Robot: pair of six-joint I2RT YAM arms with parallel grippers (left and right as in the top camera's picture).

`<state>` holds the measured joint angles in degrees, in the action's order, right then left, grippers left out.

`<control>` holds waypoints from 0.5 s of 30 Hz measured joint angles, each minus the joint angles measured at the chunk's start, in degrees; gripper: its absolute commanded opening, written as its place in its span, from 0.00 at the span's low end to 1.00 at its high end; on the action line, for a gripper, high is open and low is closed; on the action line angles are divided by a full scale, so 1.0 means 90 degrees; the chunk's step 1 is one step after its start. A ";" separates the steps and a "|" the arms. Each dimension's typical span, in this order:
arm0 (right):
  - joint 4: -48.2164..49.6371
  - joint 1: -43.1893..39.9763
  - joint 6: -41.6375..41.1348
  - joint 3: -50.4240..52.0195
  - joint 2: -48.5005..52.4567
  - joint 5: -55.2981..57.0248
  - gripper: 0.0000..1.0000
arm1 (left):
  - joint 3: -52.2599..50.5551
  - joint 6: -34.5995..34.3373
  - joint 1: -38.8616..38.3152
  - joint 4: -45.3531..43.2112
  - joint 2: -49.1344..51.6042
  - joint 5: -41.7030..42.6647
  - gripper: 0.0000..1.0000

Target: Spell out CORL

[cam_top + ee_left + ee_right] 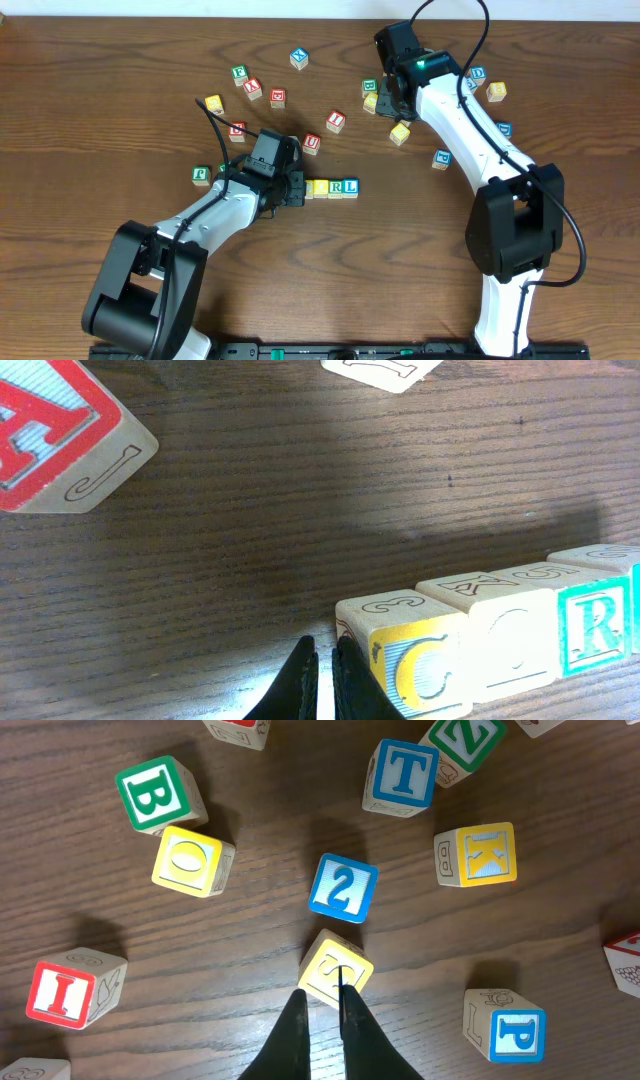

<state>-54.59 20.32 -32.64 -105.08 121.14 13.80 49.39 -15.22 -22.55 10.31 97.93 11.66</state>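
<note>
Gripper on left arm (322,672), almost closed, empty, beside C block (420,660)

Right wrist view: on the brown wood-grain desk (570,950), a blue 2 block (343,888) sits centrally, with a blue T block (402,776) at 1 o'clock, a blue P block (507,1026) at 4 o'clock, a red I block (72,988) at 8 o'clock and a green B block (160,792) at 10 o'clock. Left wrist view: a red A block (50,430) lies tilted in the 10 o'clock corner.

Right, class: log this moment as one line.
CORL row: lined up | left pincer: shut, beside C block | right pincer: shut, near yellow block
</note>
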 measured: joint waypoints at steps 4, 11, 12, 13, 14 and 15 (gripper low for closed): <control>0.0000 0.0000 0.0000 0.0000 0.0000 0.0000 0.05 | 0.0000 0.0000 0.0000 0.0000 0.0000 -0.0002 0.08; -0.0010 0.0000 0.0002 0.0000 0.0000 0.0000 0.01 | 0.0000 0.0002 0.0002 0.0002 0.0000 -0.0527 0.08; -0.0010 0.0000 0.0002 0.0000 0.0000 0.0000 0.01 | 0.0000 0.0000 0.0007 0.0005 0.0000 -0.0636 0.08; -0.0012 0.0000 0.0002 0.0000 0.0000 0.0000 0.01 | 0.0000 0.0002 0.0034 0.0015 0.0000 -0.0724 0.07; -0.0015 0.0000 0.0002 0.0000 0.0000 0.0000 0.01 | 0.0000 0.0002 0.0085 0.0029 0.0000 -0.0816 0.07; -0.0019 0.0000 0.0002 0.0000 0.0000 0.0000 0.01 | 0.0000 0.0000 0.0141 0.0053 0.0000 -0.0869 0.07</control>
<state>-54.76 20.32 -32.62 -105.08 121.14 13.80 49.39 -15.22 -21.28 10.79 97.93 3.84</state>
